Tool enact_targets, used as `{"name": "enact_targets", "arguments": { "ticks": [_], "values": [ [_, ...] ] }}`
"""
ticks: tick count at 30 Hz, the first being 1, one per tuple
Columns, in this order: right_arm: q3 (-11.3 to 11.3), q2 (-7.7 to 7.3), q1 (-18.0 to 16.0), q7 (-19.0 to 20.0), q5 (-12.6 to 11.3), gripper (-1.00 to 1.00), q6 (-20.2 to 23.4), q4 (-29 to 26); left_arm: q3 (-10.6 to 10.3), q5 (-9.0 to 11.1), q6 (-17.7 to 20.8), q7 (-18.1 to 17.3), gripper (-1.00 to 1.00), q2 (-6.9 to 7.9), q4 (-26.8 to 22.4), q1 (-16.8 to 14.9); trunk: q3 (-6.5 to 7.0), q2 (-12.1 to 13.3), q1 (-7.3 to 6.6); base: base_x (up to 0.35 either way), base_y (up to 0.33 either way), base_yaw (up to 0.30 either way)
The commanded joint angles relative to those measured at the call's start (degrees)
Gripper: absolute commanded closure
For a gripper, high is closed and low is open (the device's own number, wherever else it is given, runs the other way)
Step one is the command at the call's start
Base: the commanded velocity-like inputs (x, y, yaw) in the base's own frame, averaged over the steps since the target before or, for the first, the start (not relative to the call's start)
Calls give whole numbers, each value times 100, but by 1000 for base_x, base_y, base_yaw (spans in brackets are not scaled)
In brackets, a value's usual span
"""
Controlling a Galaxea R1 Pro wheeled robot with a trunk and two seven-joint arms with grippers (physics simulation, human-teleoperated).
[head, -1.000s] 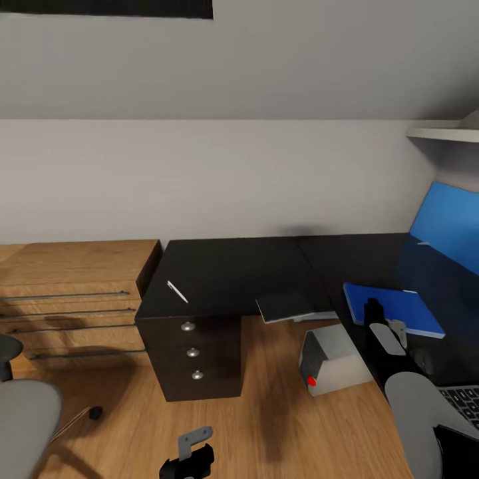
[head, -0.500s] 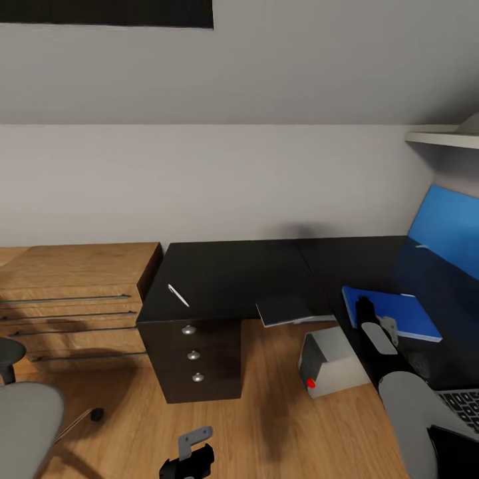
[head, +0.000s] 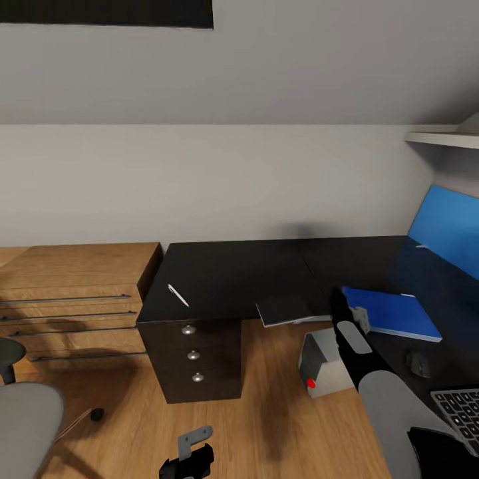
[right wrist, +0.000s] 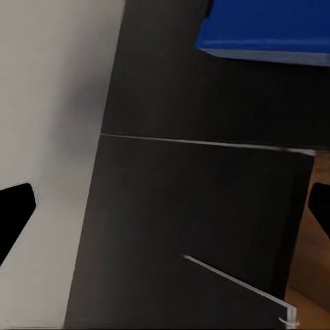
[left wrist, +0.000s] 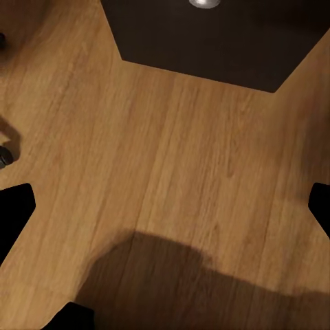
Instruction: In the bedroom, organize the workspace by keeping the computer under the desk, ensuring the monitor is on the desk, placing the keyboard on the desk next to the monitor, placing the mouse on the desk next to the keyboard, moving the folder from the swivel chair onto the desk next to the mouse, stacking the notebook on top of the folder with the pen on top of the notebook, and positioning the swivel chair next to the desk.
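Right now the right gripper [head: 347,307] hangs over the desk [head: 266,266] edge, jaws spread and holding nothing, just beside the blue folder [head: 392,313] and the dark notebook [head: 289,309]. Pen [head: 177,294] lies well apart near the drawers [head: 193,356]. Mouse [head: 418,364] and keyboard [head: 462,407] sit near the arm, computer [head: 322,362] on the floor. Left gripper [head: 189,456] hangs low and released over the floor, chair [head: 26,419] beside it

I see open tabletop [head: 233,266] between the pen [head: 177,295] and the dark notebook [head: 286,309]. Beyond the notebook the blue folder [head: 392,313] crowds the surface, with the mouse [head: 418,363] and keyboard [head: 462,407] near it. The computer [head: 326,362] blocks the floor [head: 266,412] beneath the notebook.
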Motion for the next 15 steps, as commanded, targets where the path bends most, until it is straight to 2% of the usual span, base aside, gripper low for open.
{"name": "enact_targets", "arguments": {
  "ticks": [1,4,5,10,15],
  "values": [
    [19,15,-2,5,-55,-100,-22,-4,-25,41,-23,32,-100,3,-4,-7,-5,-3,0,0,0,0],
    [34,63,-1,48,-59,-100,-24,10,-25,38,-23,33,-100,3,-4,-8,-5,-3,0,0,0,8],
    [41,122,-1,62,-62,-100,-24,19,-24,41,-23,34,-100,3,-4,-8,-5,-3,0,0,0,127],
    [44,256,0,63,-55,-100,-21,28,-24,42,-23,34,-100,3,-4,-8,-4,-3,0,0,0,214],
    [45,312,0,58,-54,-100,-14,35,-24,39,-23,34,-100,3,-4,-9,4,-3,0,0,0,260]
  ]
}}
